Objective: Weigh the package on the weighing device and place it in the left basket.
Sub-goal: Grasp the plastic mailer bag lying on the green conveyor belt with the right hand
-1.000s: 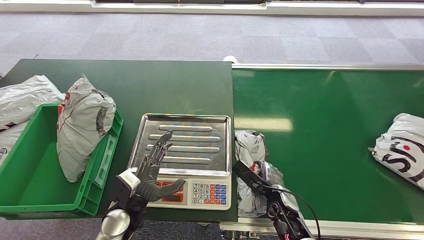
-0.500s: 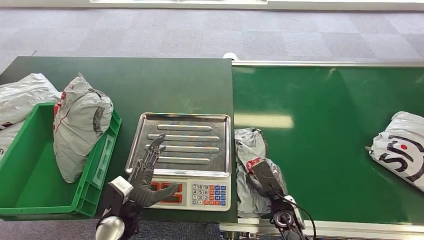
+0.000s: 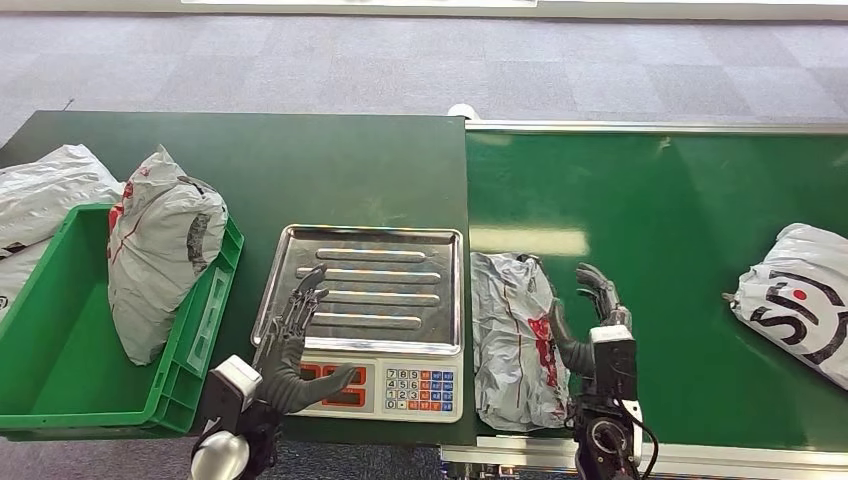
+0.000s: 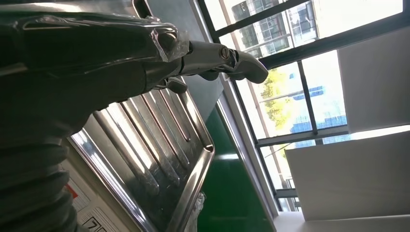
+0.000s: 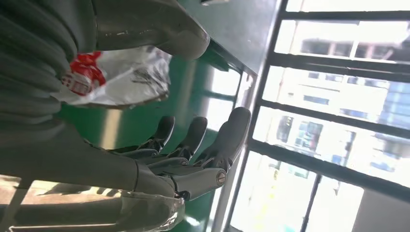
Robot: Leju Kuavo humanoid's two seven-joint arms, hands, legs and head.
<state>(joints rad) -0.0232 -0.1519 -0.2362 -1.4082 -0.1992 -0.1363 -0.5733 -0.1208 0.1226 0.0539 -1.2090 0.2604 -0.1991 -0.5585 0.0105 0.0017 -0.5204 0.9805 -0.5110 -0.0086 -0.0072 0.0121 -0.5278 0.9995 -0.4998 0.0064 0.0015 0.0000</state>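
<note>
Grey plastic package (image 3: 515, 340) with red print lies flat on the green belt (image 3: 660, 220), just beside the right edge of the weighing device (image 3: 365, 318), not on its steel tray (image 3: 370, 285). Right hand (image 3: 590, 325) stands just right of the package, fingers apart and holding nothing, thumb toward the bag; whether the thumb touches it cannot be told. In the right wrist view the same hand (image 5: 188, 150) shows spread fingers with the package (image 5: 116, 79) beyond the thumb. Left hand (image 3: 295, 345) hovers over the near-left part of the device, fingers extended over the tray, thumb above the red display, holding nothing; the left wrist view shows its fingers (image 4: 227, 58) straight above the ribbed tray (image 4: 159, 145). Left basket (image 3: 60, 350), green, sits on the dark worktop (image 3: 300, 170) left of the device, with a second grey package (image 3: 160, 255) leaning upright over its right rim. More grey bags (image 3: 45, 190) lie behind the basket. Another white package with black lettering (image 3: 795, 305) rests at the far right of the belt, well apart from the hand.
</note>
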